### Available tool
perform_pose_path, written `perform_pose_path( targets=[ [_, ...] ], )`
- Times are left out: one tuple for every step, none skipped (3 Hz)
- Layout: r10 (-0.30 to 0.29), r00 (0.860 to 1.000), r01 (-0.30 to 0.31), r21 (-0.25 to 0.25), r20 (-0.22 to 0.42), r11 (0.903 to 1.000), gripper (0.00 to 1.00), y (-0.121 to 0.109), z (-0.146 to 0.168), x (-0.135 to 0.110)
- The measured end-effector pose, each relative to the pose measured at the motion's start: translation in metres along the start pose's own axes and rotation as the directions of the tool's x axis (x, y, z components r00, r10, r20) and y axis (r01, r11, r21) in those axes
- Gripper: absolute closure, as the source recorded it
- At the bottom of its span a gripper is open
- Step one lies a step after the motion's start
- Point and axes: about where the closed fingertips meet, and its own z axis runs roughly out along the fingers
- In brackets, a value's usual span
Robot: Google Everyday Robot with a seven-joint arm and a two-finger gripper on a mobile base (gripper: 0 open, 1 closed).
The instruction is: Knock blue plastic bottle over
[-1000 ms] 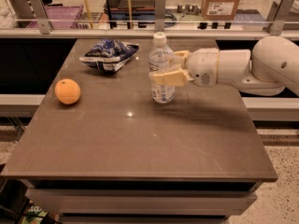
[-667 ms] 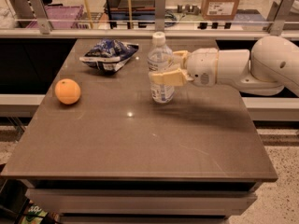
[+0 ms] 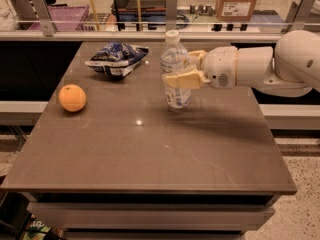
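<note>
Pinching the upright, clear blue plastic bottle (image 3: pixel 173 59) mid-body is the cream pincer (image 3: pixel 178 69).

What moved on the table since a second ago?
Very little. The gripper, at the blue plastic bottle, and the bottle itself seem to have shifted slightly up off the table and to the right. The bottle is still upright, not knocked over. The orange and the snack bag stayed where they were.
</note>
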Motion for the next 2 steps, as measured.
perform_pose_path(
  targets=[
    [0.004, 1.0, -0.004, 0.012, -0.012, 0.9999, 1.0, -0.004, -0.02, -0.01],
    [0.014, 0.999, -0.013, 0.031, -0.039, 0.9994, 1.0, -0.01, -0.039, -0.017]
  ],
)
